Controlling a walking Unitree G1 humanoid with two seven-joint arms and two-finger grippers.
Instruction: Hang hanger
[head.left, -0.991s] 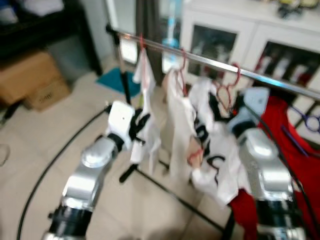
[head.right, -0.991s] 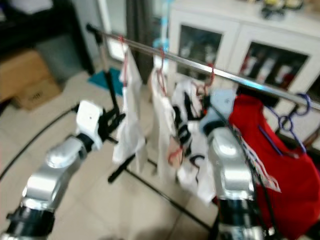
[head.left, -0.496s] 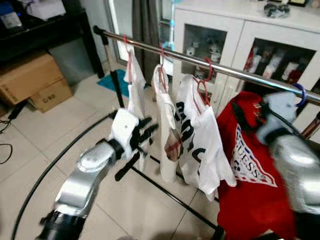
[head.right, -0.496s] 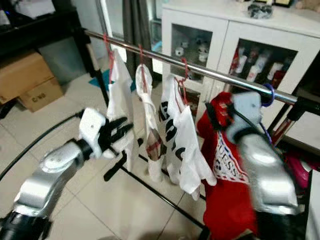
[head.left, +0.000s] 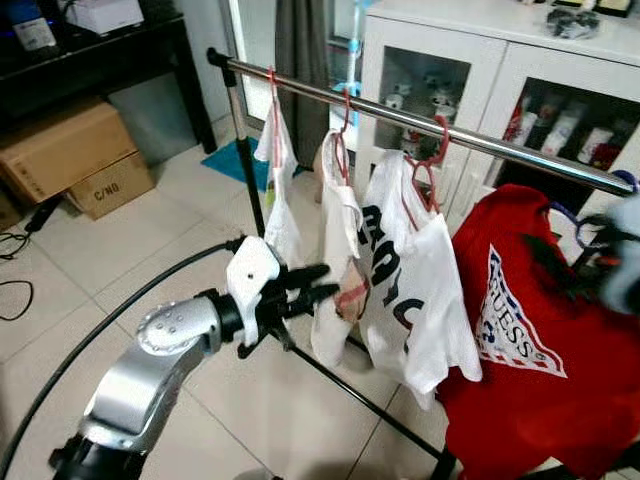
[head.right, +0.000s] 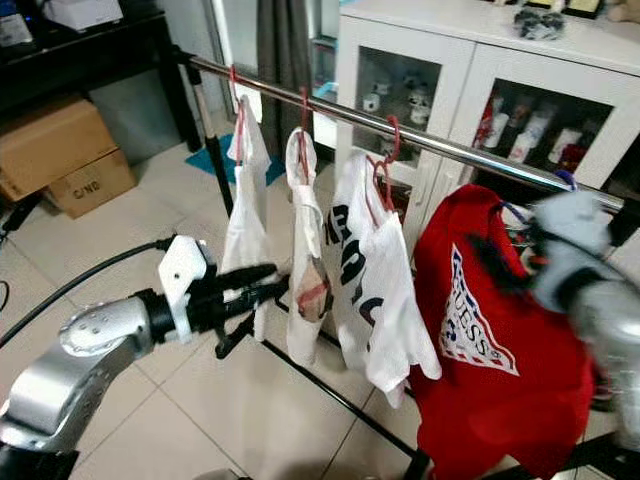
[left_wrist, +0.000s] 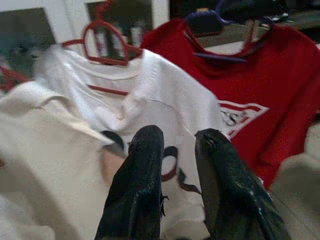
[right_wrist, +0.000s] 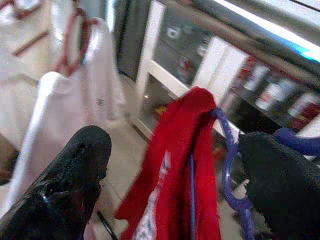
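A red T-shirt (head.left: 530, 330) hangs on a purple hanger (right_wrist: 227, 165) at the right end of the metal clothes rail (head.left: 480, 143); the hanger's hook (head.right: 568, 180) sits at the rail. My right gripper (right_wrist: 175, 147) is open wide beside the hanger's neck, gripping nothing, and shows blurred in the right eye view (head.right: 565, 240). My left gripper (head.left: 322, 281) is held out low toward the white shirts (head.left: 420, 270) on red hangers. Its fingers (left_wrist: 145, 165) are a narrow gap apart with nothing between them.
The rack's black foot bar (head.left: 350, 390) runs across the tiled floor under the clothes. A white glass-door cabinet (head.left: 480, 70) stands behind the rail. Cardboard boxes (head.left: 65, 150) and a black desk (head.left: 100, 60) are at the left. A black cable (head.left: 100, 330) curves over the floor.
My right arm went across in front of the clothes to the red shirt, then drew off to the right. The camera shifted. My left arm stayed held out.
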